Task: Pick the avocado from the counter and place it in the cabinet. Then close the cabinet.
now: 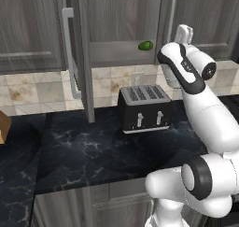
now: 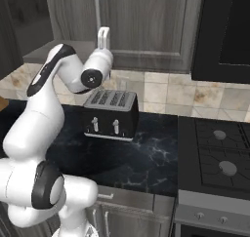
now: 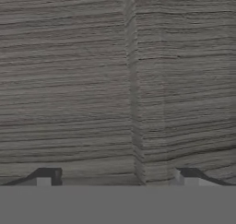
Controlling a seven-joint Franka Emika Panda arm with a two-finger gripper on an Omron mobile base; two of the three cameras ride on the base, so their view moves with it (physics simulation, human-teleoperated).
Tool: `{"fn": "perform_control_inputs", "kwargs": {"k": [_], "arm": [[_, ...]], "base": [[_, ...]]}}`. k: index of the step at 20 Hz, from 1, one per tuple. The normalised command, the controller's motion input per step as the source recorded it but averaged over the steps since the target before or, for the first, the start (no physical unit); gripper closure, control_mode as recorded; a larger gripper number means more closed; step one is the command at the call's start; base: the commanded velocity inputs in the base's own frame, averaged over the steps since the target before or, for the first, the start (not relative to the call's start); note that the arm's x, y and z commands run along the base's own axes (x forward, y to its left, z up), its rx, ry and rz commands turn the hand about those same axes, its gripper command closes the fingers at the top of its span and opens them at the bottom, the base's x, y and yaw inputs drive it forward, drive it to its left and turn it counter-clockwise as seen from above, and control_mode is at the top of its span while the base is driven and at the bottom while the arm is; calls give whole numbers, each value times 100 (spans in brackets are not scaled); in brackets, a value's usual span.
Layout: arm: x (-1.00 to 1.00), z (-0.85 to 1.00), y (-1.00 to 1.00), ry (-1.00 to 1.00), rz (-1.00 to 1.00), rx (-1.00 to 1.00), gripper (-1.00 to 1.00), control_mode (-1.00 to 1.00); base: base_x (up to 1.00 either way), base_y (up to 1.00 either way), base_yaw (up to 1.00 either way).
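Two base views flanking arm, sharing toaster (image 1: pixel 144 108) and counter (image 1: pixel 93 151), hand view close on cabinet (image 3: pixel 92 80) wood

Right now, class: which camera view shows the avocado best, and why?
The left base view: the avocado lies in plain sight on the grey shelf of the open cabinet, above the toaster. In the right base view the arm stands before that spot; the hand view faces wood grain.

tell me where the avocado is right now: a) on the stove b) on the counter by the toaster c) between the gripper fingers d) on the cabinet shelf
d, the avocado lies on the grey shelf of the open cabinet, above the toaster.
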Motion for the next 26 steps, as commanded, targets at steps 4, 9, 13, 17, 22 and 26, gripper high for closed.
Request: {"fn": "perform_control_inputs", "kwargs": {"k": [4,9,13,17,22,26], "arm": [[100,0,0,6,-17,0,-100,-100],[79,0,-22,10,-10,0,-100,-100],[28,5,-42,8,-4,0,-100,-100],[-76,22,-55,6,-2,0,-100,-100],[-100,10,-16,4,-1,0,-100,-100],[-100,0,3,0,0,0,-100,-100]], "base": [[0,0,0],[0,0,0],[0,0,0],[0,0,0],[0,0,0],[0,0,0]]}}
